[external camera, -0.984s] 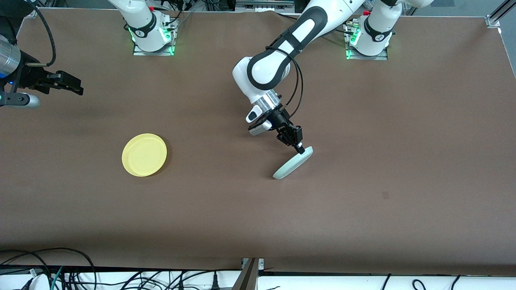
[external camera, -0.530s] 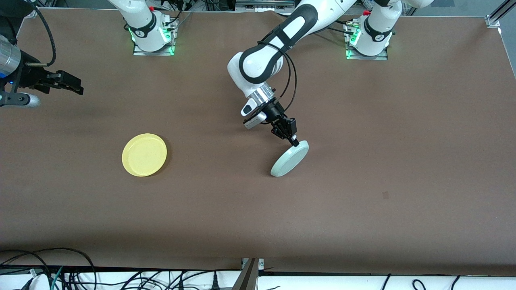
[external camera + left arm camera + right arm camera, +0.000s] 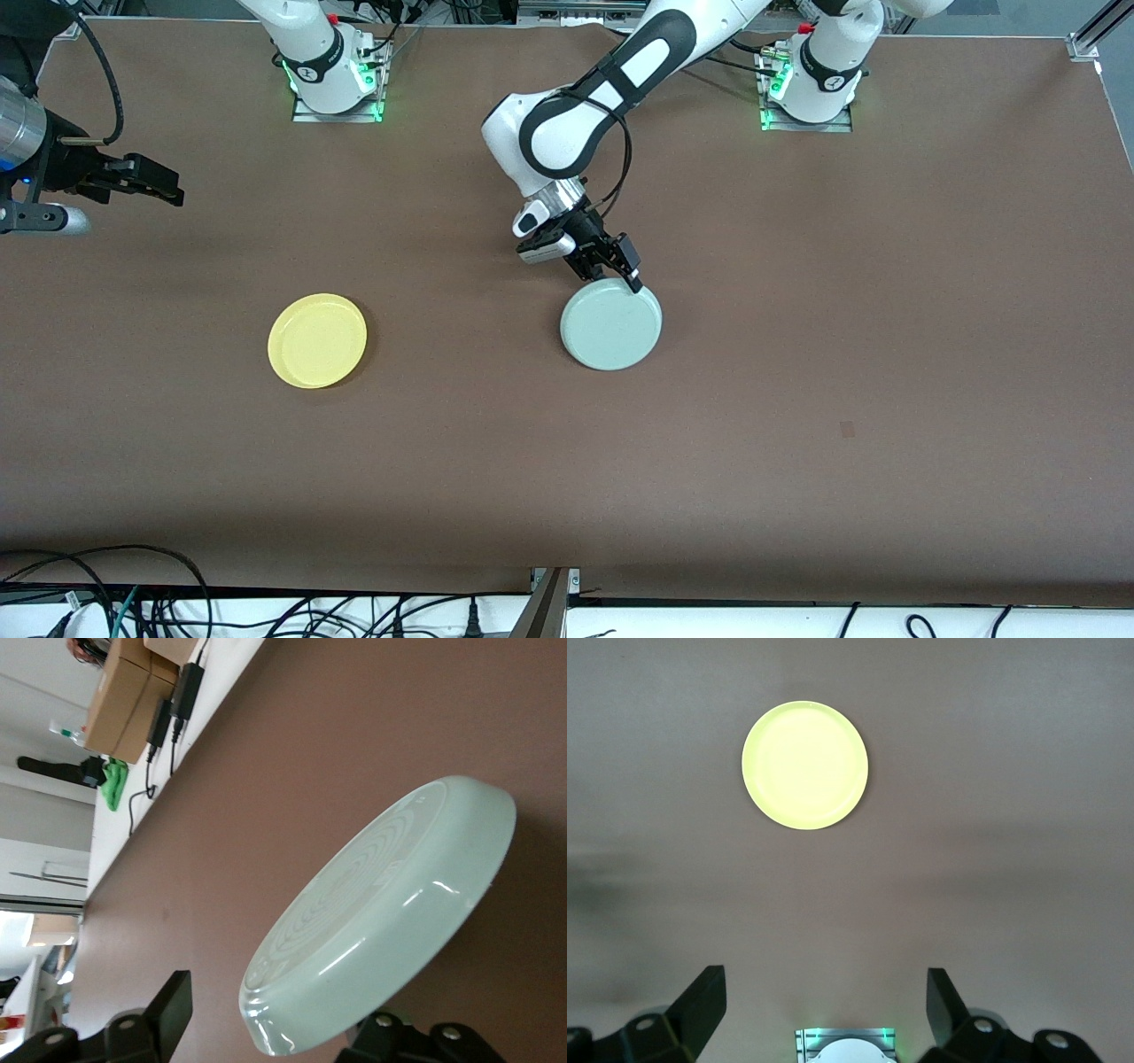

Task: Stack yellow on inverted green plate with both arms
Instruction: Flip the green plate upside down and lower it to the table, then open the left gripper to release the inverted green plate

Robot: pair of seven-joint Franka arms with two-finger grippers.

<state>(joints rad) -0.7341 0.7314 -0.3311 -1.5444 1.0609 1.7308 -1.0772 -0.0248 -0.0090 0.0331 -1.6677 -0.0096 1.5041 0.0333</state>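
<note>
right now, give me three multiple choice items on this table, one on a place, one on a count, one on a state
1. Where is the left pincer?
A. at the green plate's rim
B. over the yellow plate
C. at its base

2. How many plates lie on the table?
A. one
B. two
C. three

3. How is the green plate turned?
A. upright on edge
B. underside up
C. on the yellow plate

Key:
1 A, its fingers straddle the green rim in the left wrist view.
2 A, only the yellow one.
3 B, the ringed underside faces up.

The right pincer waits open at the right arm's end.
</note>
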